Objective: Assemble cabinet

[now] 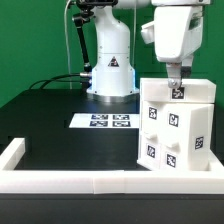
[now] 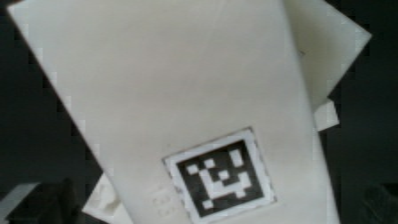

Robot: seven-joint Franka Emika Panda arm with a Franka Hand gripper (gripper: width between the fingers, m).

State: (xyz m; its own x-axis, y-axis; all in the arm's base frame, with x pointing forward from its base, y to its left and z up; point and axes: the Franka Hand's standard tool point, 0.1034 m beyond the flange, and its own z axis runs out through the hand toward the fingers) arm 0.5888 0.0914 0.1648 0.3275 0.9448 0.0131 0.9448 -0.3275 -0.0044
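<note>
The cabinet (image 1: 176,125) stands at the tabletop's (image 1: 60,125) front corner: rigid, probably light, smooth-faced, best gripped by a thin panel edge. The gripper (image 1: 176,86) touches its top; its fingers are open.

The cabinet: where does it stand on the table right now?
In the exterior view the cabinet stands at the right, by the white border frame, with the marker board to its left and the gripper at its top.

White arm reaching down from above, wrist vertical, gripper (image 1: 177,88) pointing straight down, fingers open
</note>
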